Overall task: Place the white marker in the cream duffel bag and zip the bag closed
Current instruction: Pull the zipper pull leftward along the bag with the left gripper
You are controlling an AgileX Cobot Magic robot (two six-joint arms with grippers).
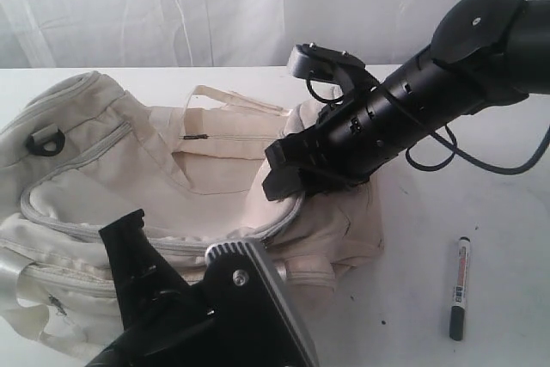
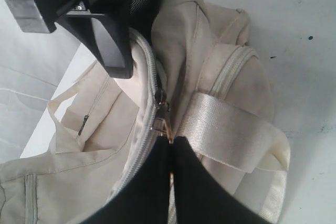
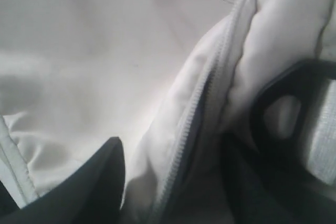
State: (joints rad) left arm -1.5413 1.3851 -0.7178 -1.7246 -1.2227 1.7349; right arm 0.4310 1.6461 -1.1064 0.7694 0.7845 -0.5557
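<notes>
Left end effector (image 2: 171, 144) clamps the zipper pull (image 2: 159, 119), right end effector (image 1: 284, 174) hangs open over the cream duffel bag (image 1: 103, 126); zipping now probably shuts the white marker (image 1: 461, 285) out.

Surface finishes: cream woven-cloth duffel bag (image 1: 86, 152), matt and creased.
At the matt black plastic left gripper (image 2: 170, 145): bright metal zipper pull (image 2: 167, 129), satin-sheen ribbed webbing handle (image 2: 231, 132); beyond it, smooth white tabletop (image 2: 304, 14).
</notes>
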